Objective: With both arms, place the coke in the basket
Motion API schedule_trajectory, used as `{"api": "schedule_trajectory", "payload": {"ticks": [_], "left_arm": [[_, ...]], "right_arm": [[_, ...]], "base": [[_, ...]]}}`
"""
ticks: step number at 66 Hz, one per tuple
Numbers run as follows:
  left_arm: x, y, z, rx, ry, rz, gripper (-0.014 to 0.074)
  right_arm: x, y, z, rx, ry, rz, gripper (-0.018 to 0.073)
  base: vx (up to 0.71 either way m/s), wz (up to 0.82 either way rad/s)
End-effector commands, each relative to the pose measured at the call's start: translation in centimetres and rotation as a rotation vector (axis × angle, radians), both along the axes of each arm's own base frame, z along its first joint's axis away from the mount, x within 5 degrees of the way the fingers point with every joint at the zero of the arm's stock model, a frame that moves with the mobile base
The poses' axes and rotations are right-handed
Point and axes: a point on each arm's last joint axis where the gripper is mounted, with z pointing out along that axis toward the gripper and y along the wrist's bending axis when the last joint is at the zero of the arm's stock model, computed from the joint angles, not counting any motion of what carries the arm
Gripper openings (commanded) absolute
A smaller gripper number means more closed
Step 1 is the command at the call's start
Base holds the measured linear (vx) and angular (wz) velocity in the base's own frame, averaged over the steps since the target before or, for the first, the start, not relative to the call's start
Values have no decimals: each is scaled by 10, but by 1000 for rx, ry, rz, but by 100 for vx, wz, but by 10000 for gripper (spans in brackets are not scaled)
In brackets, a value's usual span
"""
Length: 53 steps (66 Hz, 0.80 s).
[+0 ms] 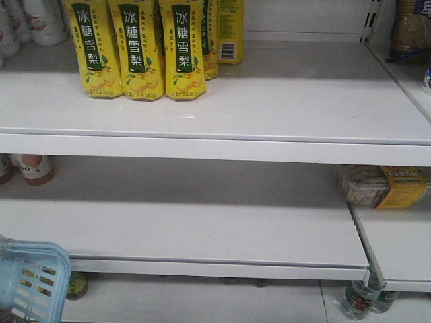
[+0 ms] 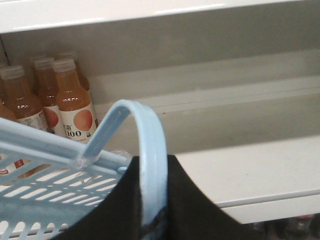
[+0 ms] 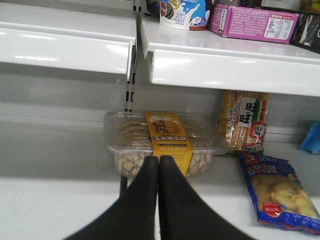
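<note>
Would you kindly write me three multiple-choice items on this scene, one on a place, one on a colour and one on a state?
1. In the front view, where is the basket?
A. upper right
B. lower left
C. centre

2. In the right wrist view, what colour is the band on the clear box?
A. green
B. pink
C. yellow

3. How is the right tool?
A. shut and empty
B. wide open
C. shut on a can

Answers:
1 B: its blue slotted wall shows in the lower left corner.
2 C: a yellow band crosses the middle of the box.
3 A: its black fingers meet with nothing between them.
</note>
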Motion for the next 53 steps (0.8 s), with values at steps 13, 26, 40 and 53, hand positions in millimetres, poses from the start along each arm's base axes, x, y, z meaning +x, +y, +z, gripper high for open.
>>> {"api": "schedule_trajectory", "payload": {"ticks": [13,26,40,53], "left_arm": [[-1,1,15,24,-171,12,-6],[-1,1,15,18,-171,12,-6],[-2,1,16,-29,-180,13,-6],[-2,1,17,-40,-191,13,-6]], "right_arm": [[2,-2,15,-17,-83,-16,-10],[2,-2,15,-17,-83,-16,-10],[2,-2,15,-17,-83,-16,-10],[2,-2,15,-17,-83,-16,-10]], "base": [[0,0],[0,0],[0,0],[0,0]]}}
